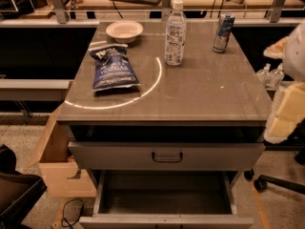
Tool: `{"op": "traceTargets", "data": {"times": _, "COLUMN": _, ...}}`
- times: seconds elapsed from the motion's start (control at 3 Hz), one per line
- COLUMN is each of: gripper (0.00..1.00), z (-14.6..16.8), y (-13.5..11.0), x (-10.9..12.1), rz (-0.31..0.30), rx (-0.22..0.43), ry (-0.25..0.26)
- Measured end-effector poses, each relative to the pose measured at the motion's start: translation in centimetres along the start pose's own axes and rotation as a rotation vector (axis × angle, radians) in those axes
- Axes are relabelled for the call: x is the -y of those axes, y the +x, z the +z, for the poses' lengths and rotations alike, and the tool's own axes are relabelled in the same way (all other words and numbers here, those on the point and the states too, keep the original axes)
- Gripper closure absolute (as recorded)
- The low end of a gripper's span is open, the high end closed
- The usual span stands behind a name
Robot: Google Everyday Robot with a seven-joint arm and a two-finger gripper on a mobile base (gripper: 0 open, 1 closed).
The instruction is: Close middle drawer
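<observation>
While middle drawer (164, 202) stands pulled out, lower centre | rigid metal, probably light and free-sliding: push its front squarely | hand (286, 113) right edge, well apart; open

- The arm (298, 51) is a white, rounded shell at the right edge.
- The tool (288, 116) below it, beside the table (205, 94), shows pale yellow, blocky parts.
</observation>
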State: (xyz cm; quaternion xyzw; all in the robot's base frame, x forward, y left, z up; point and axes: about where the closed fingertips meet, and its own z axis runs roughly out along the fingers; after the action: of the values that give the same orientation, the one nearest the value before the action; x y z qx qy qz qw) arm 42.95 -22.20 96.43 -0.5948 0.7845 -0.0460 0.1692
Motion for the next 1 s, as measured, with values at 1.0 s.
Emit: {"op": "traceTargets", "data": {"times": 1.0, "gripper": 0.00, "z": 14.2, "y": 11.0, "x": -8.7, "rz": 0.001, "rx": -0.093, "ry": 0.018}}
